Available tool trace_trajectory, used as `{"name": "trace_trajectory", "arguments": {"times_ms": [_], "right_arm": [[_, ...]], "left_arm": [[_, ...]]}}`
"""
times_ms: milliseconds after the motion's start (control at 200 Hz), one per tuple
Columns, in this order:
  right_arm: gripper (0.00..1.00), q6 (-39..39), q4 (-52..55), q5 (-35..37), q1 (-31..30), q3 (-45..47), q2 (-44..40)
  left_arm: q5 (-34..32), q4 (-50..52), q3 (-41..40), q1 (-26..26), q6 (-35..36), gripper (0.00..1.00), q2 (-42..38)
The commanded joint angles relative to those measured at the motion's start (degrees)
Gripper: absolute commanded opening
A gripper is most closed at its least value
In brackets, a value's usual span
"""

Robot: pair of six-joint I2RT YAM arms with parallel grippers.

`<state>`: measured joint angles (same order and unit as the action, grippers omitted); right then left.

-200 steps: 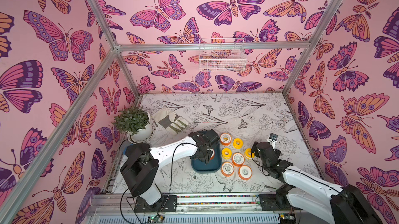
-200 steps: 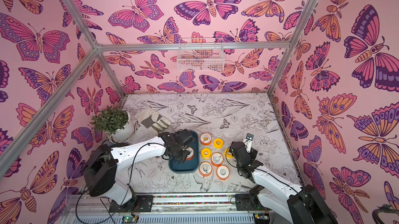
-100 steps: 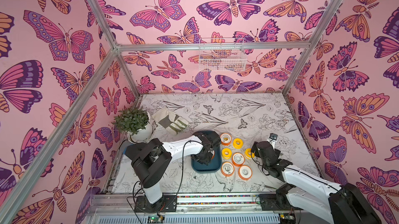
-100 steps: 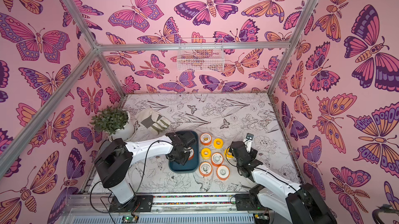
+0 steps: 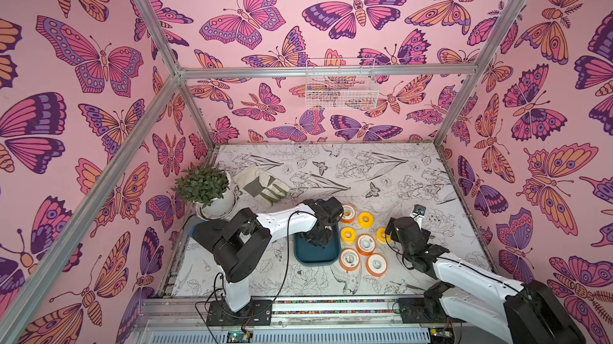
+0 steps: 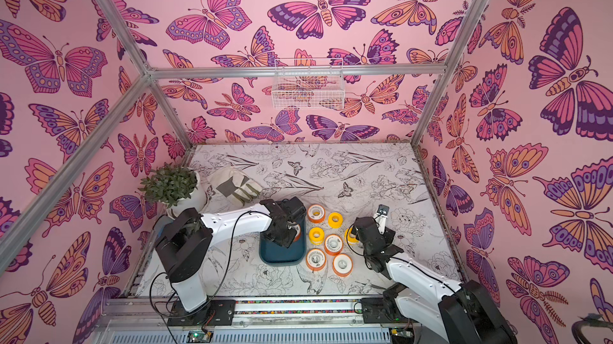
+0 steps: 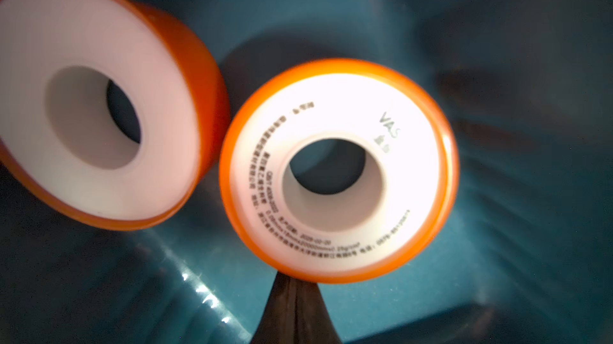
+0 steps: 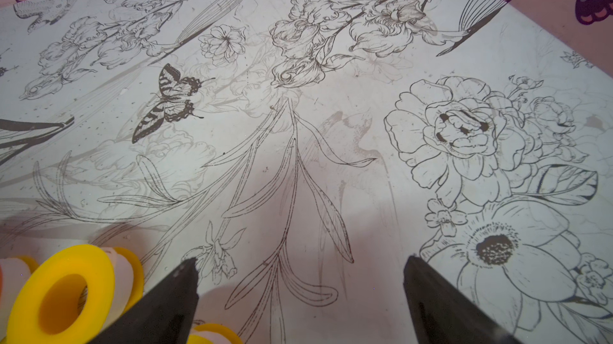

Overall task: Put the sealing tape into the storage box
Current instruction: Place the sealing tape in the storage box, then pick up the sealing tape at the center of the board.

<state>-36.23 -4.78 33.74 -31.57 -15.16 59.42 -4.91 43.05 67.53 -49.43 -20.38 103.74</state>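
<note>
Fingers (image 7: 282,312) of the left gripper (image 7: 294,284) are pressed together in the shallow dark teal plastic storage box (image 7: 497,226), by two round orange-and-white tape spools (image 7: 414,166). The right gripper's (image 8: 302,259) fingers (image 8: 172,292) stand apart; one could knock the yellow spool (image 8: 99,269) away.

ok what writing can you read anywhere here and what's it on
"VAS": white face of the printed orange tape spool, left wrist view.
Small print ringing that face: too blurred to read.
Faces of the loose orange spools, in both top views: print too small to read.
</note>
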Motion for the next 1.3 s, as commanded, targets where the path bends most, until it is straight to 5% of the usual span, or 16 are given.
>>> {"name": "trace_trajectory", "arguments": {"times_ms": [0, 325, 856, 1297], "right_arm": [[0.99, -0.8, 0.2, -0.3, 0.4, -1.7, 0.6], [0.99, -0.7, 0.5, -0.4, 0.5, -1.9, 0.3], [1.00, 1.2, -0.1, -1.8, 0.5, -2.3, 0.3], [1.00, 9.8, 12.8, -13.7, -0.7, -16.7, 4.8]], "left_arm": [[0.3, 0.1, 0.5, 0.3, 0.6, 0.10, -0.6], [0.1, 3.3, -1.8, 0.3, -1.5, 0.48, -15.8], [-14.9, 13.3, -9.7, 0.6, -2.6, 0.67, -56.1], [-19.4, 15.7, -13.1, 1.2, -2.6, 0.72, -60.0]]}}
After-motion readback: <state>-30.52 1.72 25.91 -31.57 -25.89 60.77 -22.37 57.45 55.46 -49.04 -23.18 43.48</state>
